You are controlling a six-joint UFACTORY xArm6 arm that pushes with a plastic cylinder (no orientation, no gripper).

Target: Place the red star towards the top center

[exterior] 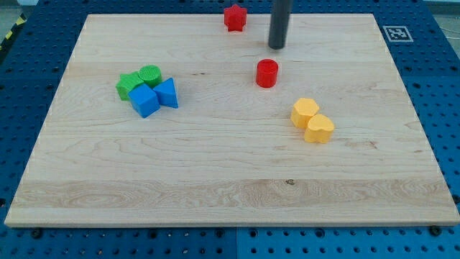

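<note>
**Red star sits near the top edge, tip just to its right**

Camera view: my tip is a plain dark rod end with nothing to open or close; it rests bare on the pale wooden board, touching no block. The small red star-shaped block lies up and to the view's left of my tip, near the board's top edge and roughly central. A red cylinder block stands just below my tip. Two yellow blocks, touching each other, lie lower right. Well off to the lower left cluster a green block, a green cylinder, a blue cube and a blue wedge-like block.

The star looks light, rigid and apt to slide or spin; I judge a push should meet a flat between points, square through its middle.
</note>
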